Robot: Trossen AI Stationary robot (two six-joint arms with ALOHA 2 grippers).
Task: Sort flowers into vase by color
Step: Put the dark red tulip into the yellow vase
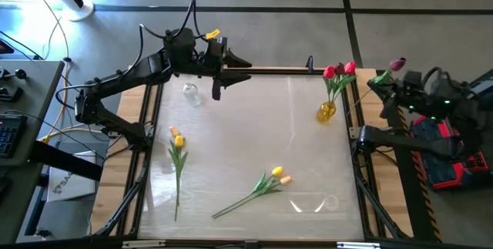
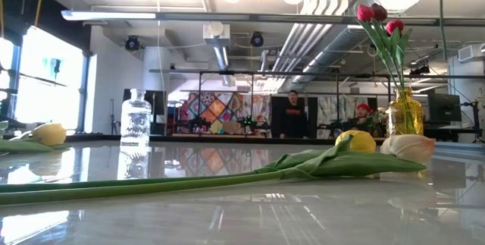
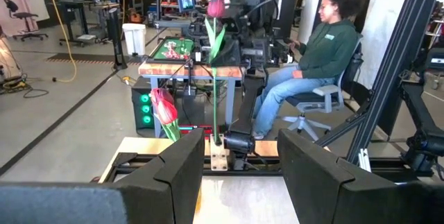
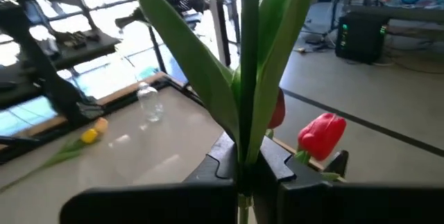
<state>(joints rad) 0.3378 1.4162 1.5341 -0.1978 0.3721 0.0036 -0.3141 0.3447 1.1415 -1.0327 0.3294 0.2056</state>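
**One maroon tulip clamped at the right edge**

Clenched on the green stem of a maroon tulip: the right gripper, positioned just past the table's right rail, near the far corner. Held upright, head above the fingers. Close beside it, inside the rail: a yellow vase with red tulips. Parked with jaws apart and nothing between them, above the far edge: the left gripper, near a clear glass vase. Laid flat on the white top: one yellow and orange pair by the left side, a yellow and orange pair toward the near middle. Wide free surface between both vases.
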